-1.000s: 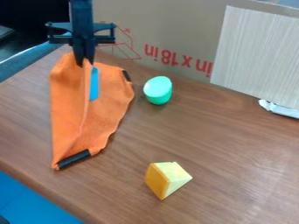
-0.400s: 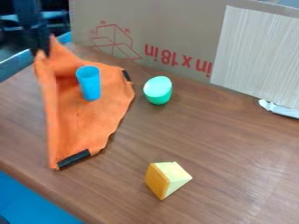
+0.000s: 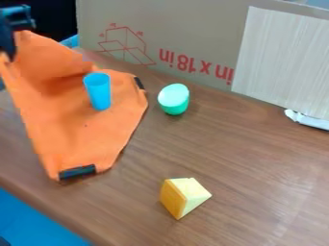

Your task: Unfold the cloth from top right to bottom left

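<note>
10 o'clock: tool (image 3: 9, 54) seemingly closed on cloth (image 3: 83, 125) | 9 o'clock: cloth on counter (image 3: 218, 144), far edge held high, likely to draw the fold open | blue cup (image 3: 99, 92) stands on cloth, its weight perhaps pinning it

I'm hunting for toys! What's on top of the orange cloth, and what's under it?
A blue cup is on the orange cloth. Whatever is under the cloth is covered, so I can't tell.
</note>
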Available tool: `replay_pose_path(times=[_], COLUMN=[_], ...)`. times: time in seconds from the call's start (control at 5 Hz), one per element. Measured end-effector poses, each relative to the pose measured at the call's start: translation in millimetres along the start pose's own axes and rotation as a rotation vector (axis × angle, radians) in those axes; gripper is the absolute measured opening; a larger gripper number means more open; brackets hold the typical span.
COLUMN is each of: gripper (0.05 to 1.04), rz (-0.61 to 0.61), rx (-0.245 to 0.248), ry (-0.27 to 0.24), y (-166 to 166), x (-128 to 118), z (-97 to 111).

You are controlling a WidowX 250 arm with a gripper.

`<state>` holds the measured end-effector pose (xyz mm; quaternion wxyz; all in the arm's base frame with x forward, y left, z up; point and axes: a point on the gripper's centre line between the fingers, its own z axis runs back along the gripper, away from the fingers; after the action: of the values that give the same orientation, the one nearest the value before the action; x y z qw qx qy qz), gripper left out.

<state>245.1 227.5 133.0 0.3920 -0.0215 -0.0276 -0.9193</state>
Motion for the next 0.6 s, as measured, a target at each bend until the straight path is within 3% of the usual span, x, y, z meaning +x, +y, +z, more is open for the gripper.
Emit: replay_pose_path(times=[0.2,0.6], gripper=[0.077,0.077], rz=[0.039,0.115], rx=[-0.004,-0.059], ry=[-0.001,-0.005], y=[-18.7,-51.7], x=[1.8,-1.3], z=[-3.1,-18.6])
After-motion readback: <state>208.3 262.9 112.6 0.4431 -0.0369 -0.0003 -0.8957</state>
